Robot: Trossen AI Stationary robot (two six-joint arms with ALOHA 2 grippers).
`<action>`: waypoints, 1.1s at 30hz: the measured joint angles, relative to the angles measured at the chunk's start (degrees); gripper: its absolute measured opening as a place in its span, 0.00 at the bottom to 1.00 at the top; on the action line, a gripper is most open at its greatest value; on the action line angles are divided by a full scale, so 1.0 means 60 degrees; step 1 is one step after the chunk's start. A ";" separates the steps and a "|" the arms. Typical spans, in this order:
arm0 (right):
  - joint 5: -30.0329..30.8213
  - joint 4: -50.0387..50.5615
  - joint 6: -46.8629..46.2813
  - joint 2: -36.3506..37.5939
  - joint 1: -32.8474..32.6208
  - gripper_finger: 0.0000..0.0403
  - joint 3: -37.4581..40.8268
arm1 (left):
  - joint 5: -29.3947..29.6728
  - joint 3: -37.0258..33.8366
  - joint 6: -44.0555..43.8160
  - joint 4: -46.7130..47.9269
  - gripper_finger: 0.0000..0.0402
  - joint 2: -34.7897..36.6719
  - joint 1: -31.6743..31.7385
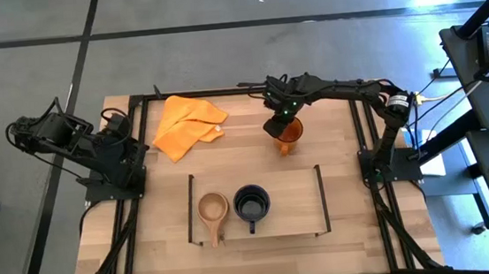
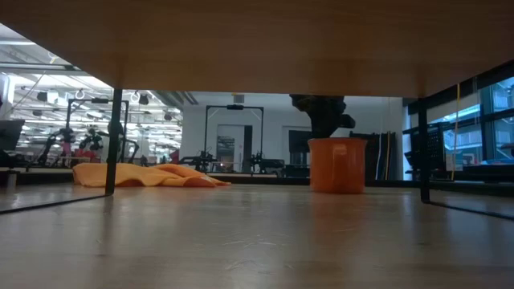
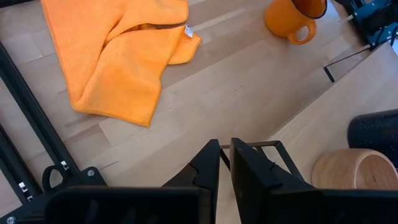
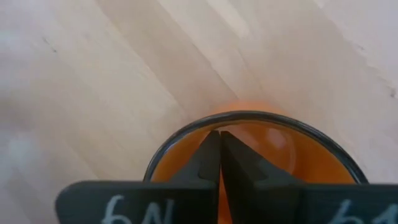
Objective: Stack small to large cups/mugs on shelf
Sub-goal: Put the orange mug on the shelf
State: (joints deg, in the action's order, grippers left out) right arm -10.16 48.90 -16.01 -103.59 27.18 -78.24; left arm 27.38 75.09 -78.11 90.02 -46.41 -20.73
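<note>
The opaque orange mug (image 1: pixel 290 134) stands upright on its base on the table, behind the shelf (image 1: pixel 295 205), its handle toward the near edge. My right gripper (image 4: pixel 219 134) is shut and points down into the mug's mouth; from table height it (image 2: pixel 324 119) reaches the rim. The small tan wooden cup (image 1: pixel 212 207) and the black mug (image 1: pixel 251 204) stand side by side on the shelf, handles toward the near edge. My left gripper (image 3: pixel 225 149) is shut and empty at the table's left, just off the shelf's left end. My right gripper comes at the orange mug (image 4: pixel 249 146) from above, its shut fingertips (image 4: pixel 211 146) inside the opening close to the rim (image 4: pixel 239 114). I cannot tell whether they touch the wall. The mug (image 2: pixel 337 164) stands upright on the table.
A crumpled orange cloth (image 1: pixel 186 125) lies at the table's far left. The black outer frame (image 1: pixel 139 102) runs around the tabletop. The shelf's right third, beside the black mug, is bare wood (image 1: pixel 297 205).
</note>
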 joint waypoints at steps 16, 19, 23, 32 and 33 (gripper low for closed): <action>-0.0096 -0.0302 0.1101 -0.0010 -0.0208 0.04 -0.0678 | 0.0000 0.0000 0.0015 0.0000 0.08 0.0000 -0.0002; -0.0091 -0.0278 0.0982 -0.0010 -0.0235 0.04 -0.0873 | 0.0000 -0.0001 0.0021 0.0000 0.08 0.0000 -0.0003; 0.0245 -0.0223 0.0976 -0.0010 -0.0385 0.05 -0.1422 | 0.0000 0.0000 0.0047 0.0000 0.08 0.0000 -0.0001; 0.2989 0.2472 0.0492 -0.0010 0.0305 0.23 -0.2303 | 0.0000 0.0000 0.0049 0.0000 0.08 0.0000 0.0000; 0.2866 0.2640 0.0418 -0.0010 0.0479 0.26 -0.2236 | 0.0000 0.0000 0.0064 0.0000 0.08 0.0000 -0.0003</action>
State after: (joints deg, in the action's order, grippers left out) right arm 7.03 64.74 -13.50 -103.66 30.05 -91.65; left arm 27.38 75.09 -77.72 90.02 -46.41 -20.75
